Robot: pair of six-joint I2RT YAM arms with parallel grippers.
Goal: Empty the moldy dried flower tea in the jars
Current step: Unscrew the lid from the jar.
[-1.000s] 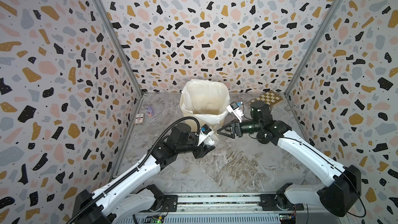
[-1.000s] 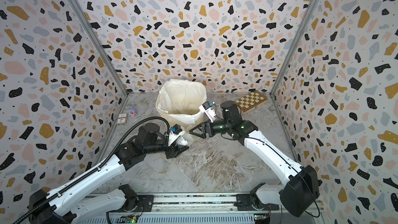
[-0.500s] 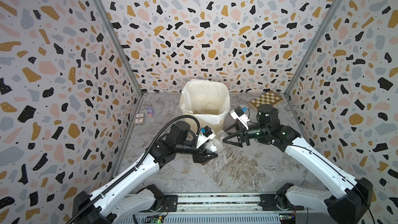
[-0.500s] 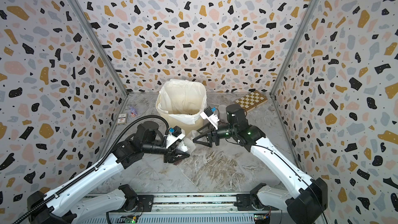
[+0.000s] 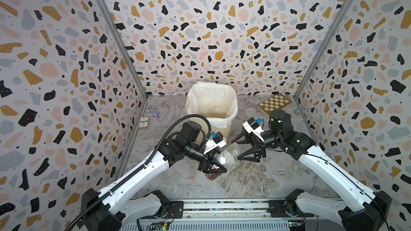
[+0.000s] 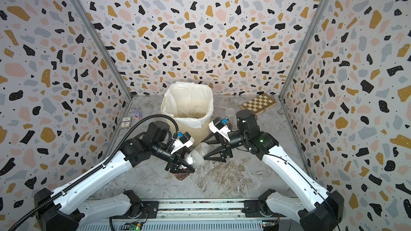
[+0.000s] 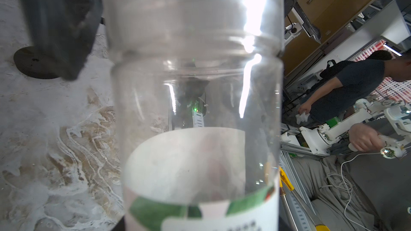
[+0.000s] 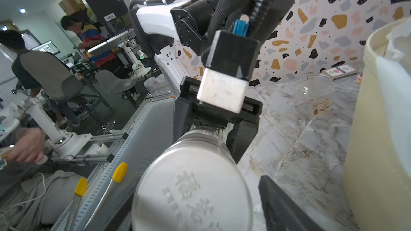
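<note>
Rundown of the table, left to right, clock set from the robot's side: way out at 10 o'clock there's a little card box, nothing to do with anything. Then the left gripper, low at roughly 11 o'clock just in front of the bin, pinching the labelled jar around its bottom end, jaws snug on both sides of it. It's got the jar tipped over nearly flat with the white lid poking toward 2 o'clock. I reckon that's on purpose: base clamped, cap served up to the other arm for unscrewing, and the bin at 12 o'clock right there for the dump afterwards. As for the tea, the clear upper half of the jar looks empty and the label hides the rest, so I can't say how much is in there. There's a reddish-brown patch on the table just under that gripper, might be tea, can't tell. Right gripper faces it from 1 o'clock, jaws spread wide, one tip either side of the lid, holding nothing, and I can't see it touching. Lid's on, so this one isn't emptied yet. Chessboard sits back at 2 o'clock, well out of it.
</note>
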